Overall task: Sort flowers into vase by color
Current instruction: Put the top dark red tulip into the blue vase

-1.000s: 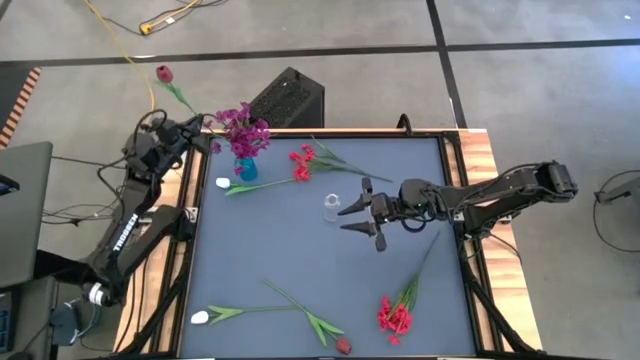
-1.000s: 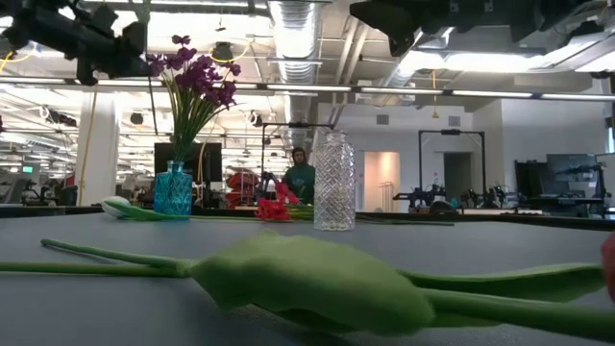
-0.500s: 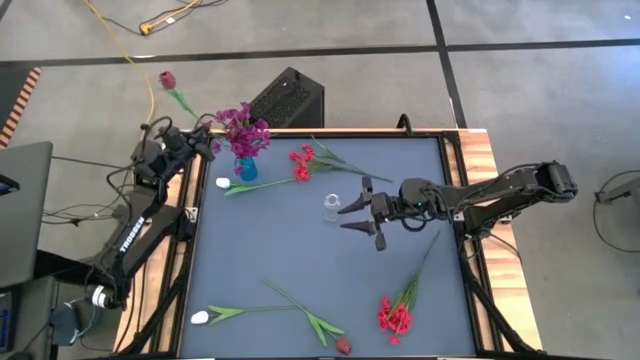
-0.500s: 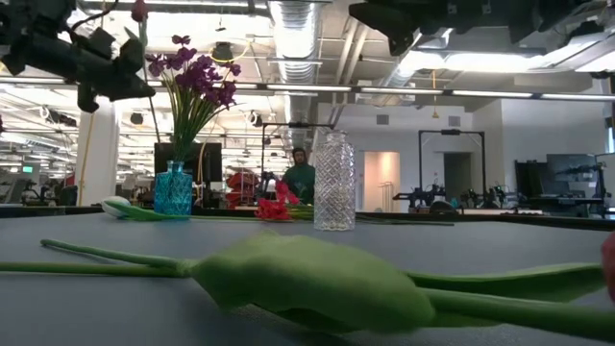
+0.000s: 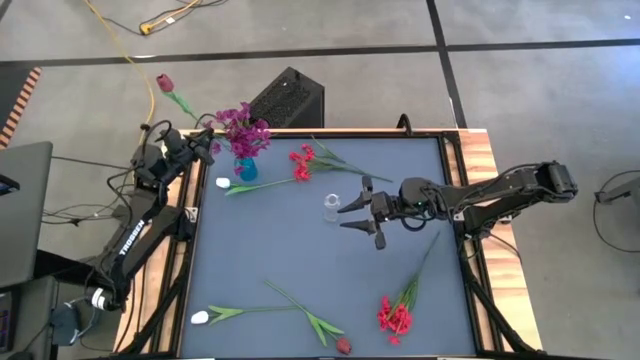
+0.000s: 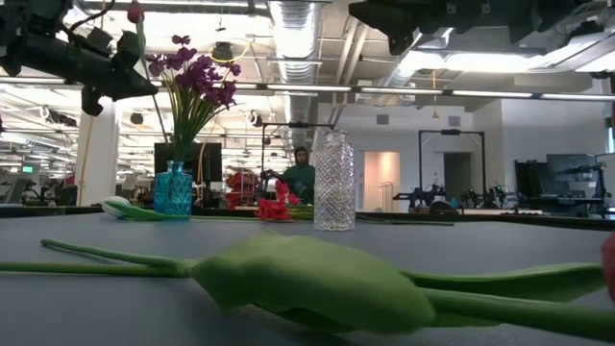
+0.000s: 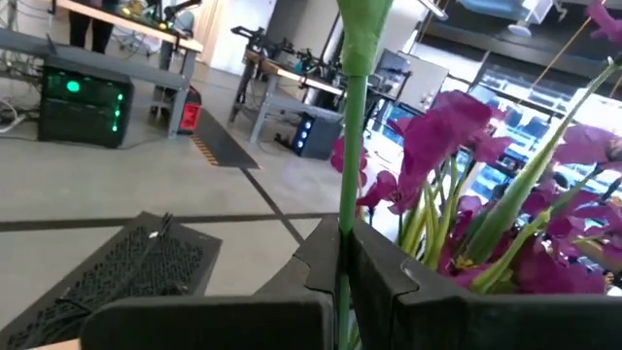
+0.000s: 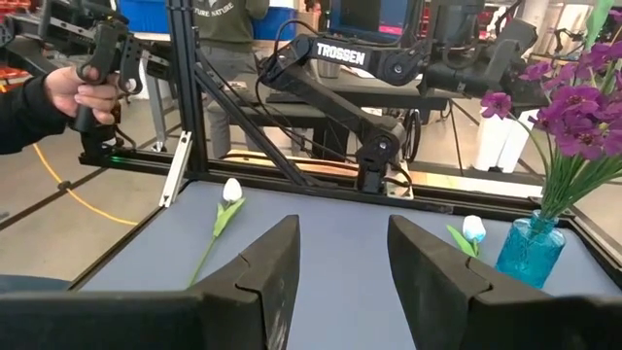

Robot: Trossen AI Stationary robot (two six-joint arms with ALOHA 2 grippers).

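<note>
While lifted for sorting by colour, gripped just beside the blue vase (image 5: 245, 168): dark-red flower (image 5: 165, 82), stem pinched in left gripper (image 5: 203, 143) fingers. Farther from that vase, over the desk (image 5: 300, 265): right gripper (image 5: 360, 210), fingers spread, idle.

In the left wrist view the green stem (image 7: 351, 117) runs off the top edge, so its bloom is cut off. In the low view, a blurred green leaf (image 6: 317, 284) fills the foreground, and a red bloom (image 6: 609, 264) is clipped by the right edge. The right arm's pincer (image 6: 423, 21) is cropped at the top.
</note>
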